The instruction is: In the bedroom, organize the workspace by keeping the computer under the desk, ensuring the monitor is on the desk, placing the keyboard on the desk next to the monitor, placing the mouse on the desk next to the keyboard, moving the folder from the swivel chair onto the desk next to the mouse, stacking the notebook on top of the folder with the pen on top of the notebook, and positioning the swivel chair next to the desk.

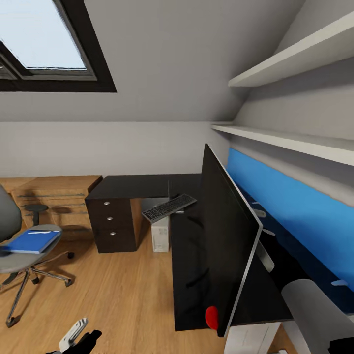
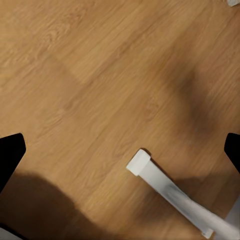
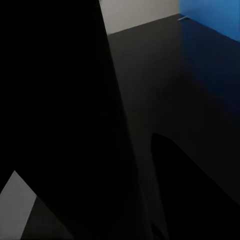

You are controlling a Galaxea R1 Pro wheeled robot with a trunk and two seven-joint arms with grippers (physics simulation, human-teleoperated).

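A: We are noting the monitor point(image 1: 223, 241) tilting on the table point(image 1: 142, 186); the keyboard point(image 1: 169, 207) is overhanging its inner edge.

B: We are judging both may topple. Left pincer point(image 2: 120, 150) is spread; right, cannot tell.

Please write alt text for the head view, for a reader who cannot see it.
A black monitor stands on a glossy black corner desk, with a keyboard overhanging the desk edge above a pale computer. At left, a blue folder lies on a grey swivel chair.
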